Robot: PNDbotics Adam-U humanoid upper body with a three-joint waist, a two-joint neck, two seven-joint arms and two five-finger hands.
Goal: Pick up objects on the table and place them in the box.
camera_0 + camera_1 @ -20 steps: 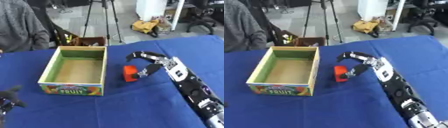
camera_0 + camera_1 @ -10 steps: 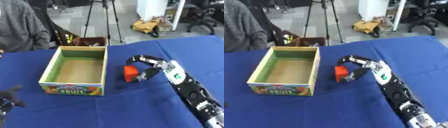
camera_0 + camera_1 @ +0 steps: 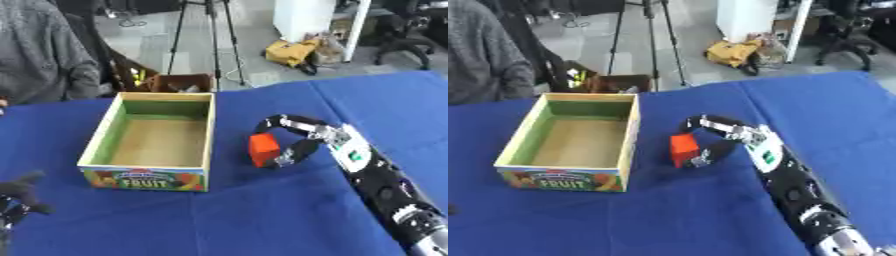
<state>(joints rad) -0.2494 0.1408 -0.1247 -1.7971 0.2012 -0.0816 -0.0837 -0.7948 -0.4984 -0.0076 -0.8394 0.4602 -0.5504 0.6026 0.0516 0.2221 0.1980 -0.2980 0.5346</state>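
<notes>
Right hand is curled around the orange block, fingers above and thumb below, block pinched on the blue table just right of the open cardboard box. Left hand is seen at the lower-left corner, fingers relaxed, nothing held.

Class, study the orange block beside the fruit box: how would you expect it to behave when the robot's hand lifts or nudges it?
The orange block looks boxy with flat faces, so it will probably slide rather than roll. It keeps its shape inside the right hand's curled fingers, suggesting it is stiff. It stands upright on the blue cloth, so a high push might tip it.
</notes>
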